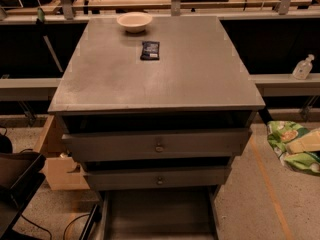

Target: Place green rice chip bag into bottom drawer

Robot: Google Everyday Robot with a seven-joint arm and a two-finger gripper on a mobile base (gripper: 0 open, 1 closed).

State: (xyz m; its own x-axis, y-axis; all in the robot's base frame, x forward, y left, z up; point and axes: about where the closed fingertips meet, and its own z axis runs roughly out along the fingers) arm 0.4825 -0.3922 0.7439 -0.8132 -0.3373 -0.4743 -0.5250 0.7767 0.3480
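The green rice chip bag (289,145) hangs at the right edge of the camera view, beside the grey cabinet at the height of its upper drawers and clear of the floor. My gripper (306,144) shows only as a pale cream finger pressed against the bag's right side, shut on it; the rest is cut off by the frame edge. The bottom drawer (159,218) is pulled out at the foot of the cabinet, its flat grey floor bare, well left of and below the bag.
A white bowl (134,21) and a small black packet (150,50) lie on the cabinet top (200,79). The two upper drawers (159,145) stand slightly ajar. A clear bottle (303,67) stands on a ledge at right. A cardboard box (59,170) sits at left.
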